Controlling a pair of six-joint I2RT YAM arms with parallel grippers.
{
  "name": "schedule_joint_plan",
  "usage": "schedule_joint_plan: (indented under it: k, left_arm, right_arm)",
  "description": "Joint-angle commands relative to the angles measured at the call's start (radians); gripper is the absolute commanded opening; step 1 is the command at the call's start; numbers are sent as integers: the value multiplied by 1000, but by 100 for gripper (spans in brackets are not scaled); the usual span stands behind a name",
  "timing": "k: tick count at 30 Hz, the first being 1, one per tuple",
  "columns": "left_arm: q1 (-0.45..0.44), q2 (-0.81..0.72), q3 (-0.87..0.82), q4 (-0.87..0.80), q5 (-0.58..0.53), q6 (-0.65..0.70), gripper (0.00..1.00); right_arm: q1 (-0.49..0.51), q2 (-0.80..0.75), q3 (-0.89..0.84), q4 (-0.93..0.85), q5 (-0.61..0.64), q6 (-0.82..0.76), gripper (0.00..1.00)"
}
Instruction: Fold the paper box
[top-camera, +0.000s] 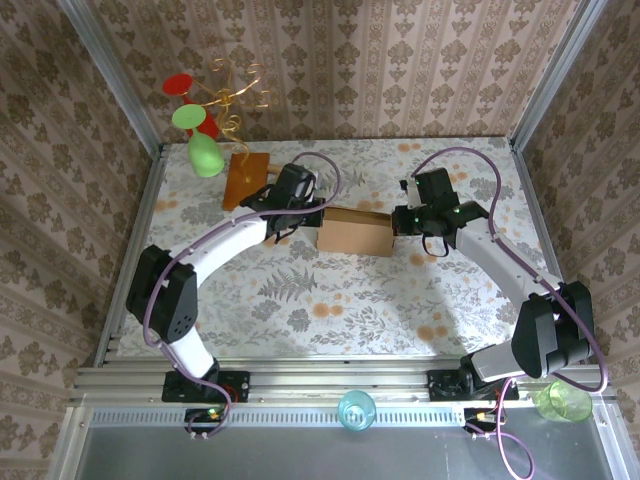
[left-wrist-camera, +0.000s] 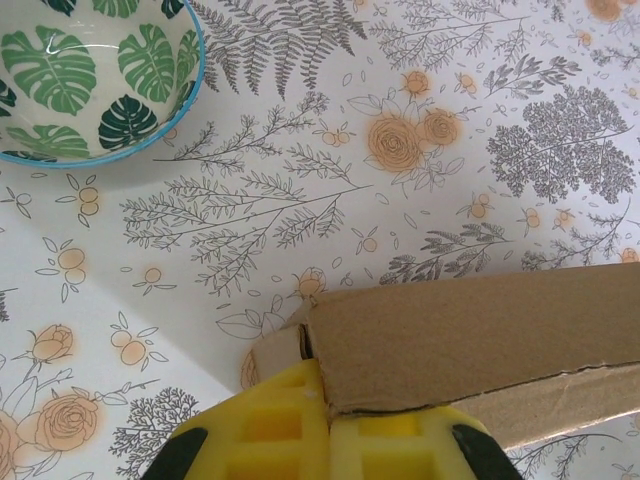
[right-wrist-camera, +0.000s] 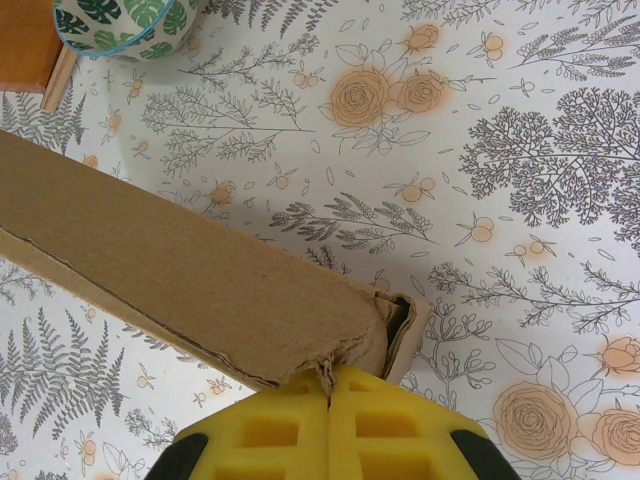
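**A:** From above?

**B:** The paper box (top-camera: 355, 232) is held up above mid-table (top-camera: 400, 300), folded flat-sided, between both arms. The left gripper (top-camera: 303, 224) meets its left end and the right gripper (top-camera: 400, 222) meets its right end. A wooden board (top-camera: 245, 178) sits behind, to the left.

**A:** Left wrist?

**B:** The yellow pads (left-wrist-camera: 270, 430) are pressed together, tips against the box's corner. A leaf-patterned bowl (left-wrist-camera: 90, 70) stands well apart.

**A:** Right wrist?

**B:** Pads closed too, touching the box's frayed end. I cannot tell if any cardboard is caught between them.
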Motion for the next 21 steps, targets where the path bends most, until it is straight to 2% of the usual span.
schedule_joint_plan:
  k: [1, 4, 10, 21]
  left_arm:
    - [-43, 14, -58, -25, 64, -34, 0]
    - [-55, 11, -77, -16, 51, -38, 0]
    - [-81, 13, -84, -7, -6, -45, 0]
    - [-98, 13, -88, -16, -53, -54, 0]
  right_arm:
    - [28, 8, -27, -69, -19, 43, 0]
    - [27, -1, -4, -89, -5, 93, 0]
    - [29, -27, 23, -94, -36, 274, 25]
    - [25, -122, 62, -114, -57, 584, 45]
